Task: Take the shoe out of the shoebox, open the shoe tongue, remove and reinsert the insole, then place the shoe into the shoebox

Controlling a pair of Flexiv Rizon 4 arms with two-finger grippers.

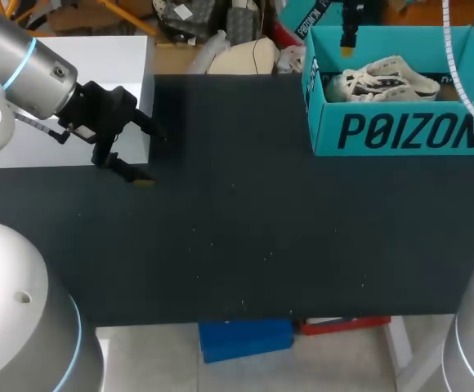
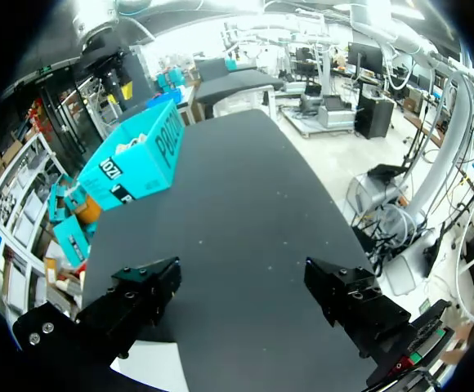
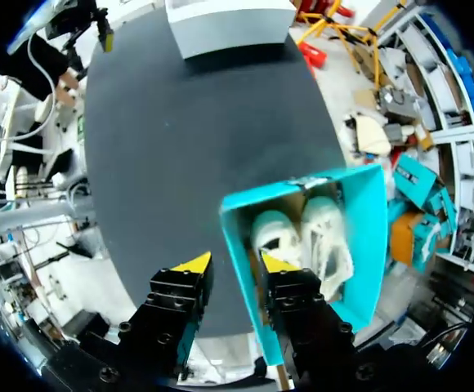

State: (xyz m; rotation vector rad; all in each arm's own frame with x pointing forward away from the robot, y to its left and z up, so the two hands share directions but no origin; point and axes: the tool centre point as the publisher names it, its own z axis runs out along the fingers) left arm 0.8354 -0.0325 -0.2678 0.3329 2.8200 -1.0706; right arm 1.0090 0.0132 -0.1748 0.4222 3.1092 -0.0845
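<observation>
Right pincer (image 3: 235,263) open above shoebox (image 3: 369,233) wall; shoe (image 3: 323,241) inside, just ahead.

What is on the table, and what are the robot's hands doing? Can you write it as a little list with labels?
table: black
box: teal, open, at the far right corner
shoes: white, lying inside the box
right gripper: open, above the box's wall, holding nothing
left gripper: open, over the table's left side, holding nothing
white block: at the far left corner
step: shoe not yet taken out
</observation>
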